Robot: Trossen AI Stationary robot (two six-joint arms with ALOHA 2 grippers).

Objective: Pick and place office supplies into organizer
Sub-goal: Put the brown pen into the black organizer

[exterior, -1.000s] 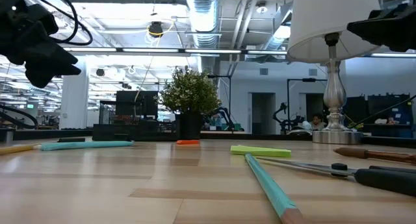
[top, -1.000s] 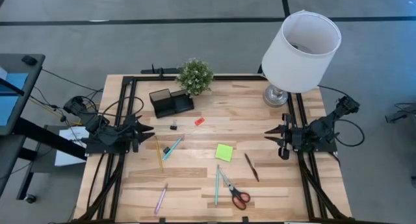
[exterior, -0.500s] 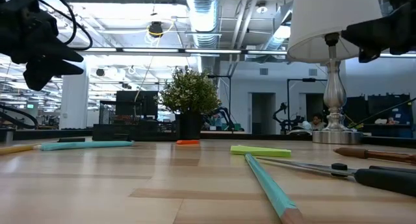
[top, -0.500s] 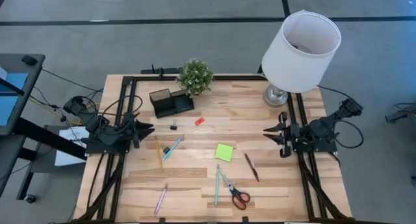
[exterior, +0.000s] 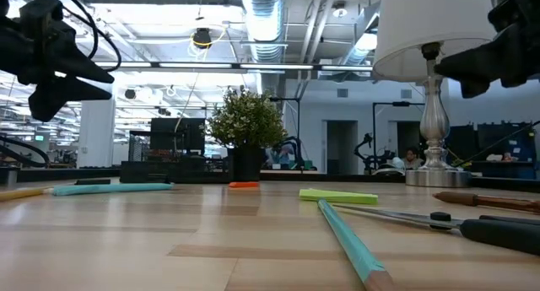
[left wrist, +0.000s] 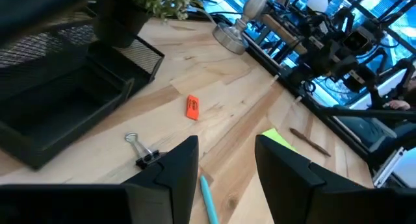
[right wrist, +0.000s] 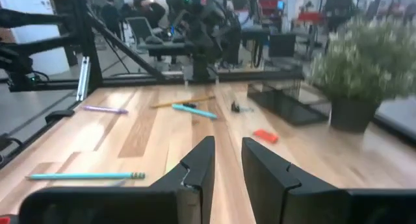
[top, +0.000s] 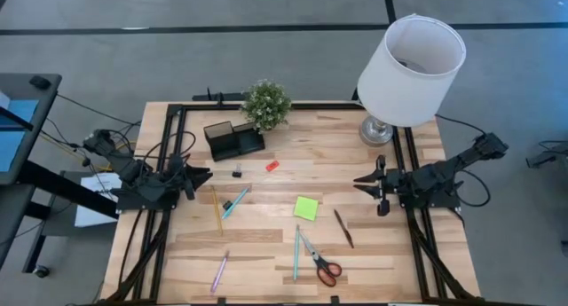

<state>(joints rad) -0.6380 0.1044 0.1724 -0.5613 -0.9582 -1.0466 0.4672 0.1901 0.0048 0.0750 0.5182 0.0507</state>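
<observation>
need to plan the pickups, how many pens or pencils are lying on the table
5. A yellow pencil and a teal pen lie near the left gripper, a pink pen at the front left, a teal pencil beside the scissors, a brown pen right of the sticky notes.

My wooden table (top: 266,235) carries organizer (top: 232,139), plant (top: 266,104), lamp (top: 377,129), sticky note (top: 306,208), scissors (top: 321,263), pens (top: 295,251), red piece (top: 272,165), clip (top: 237,173).

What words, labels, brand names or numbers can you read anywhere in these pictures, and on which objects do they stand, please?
None can be read: no print shows on the organizer, sticky-note square, scissors, pens or lamp. Room signs behind the table are too blurred.
</observation>
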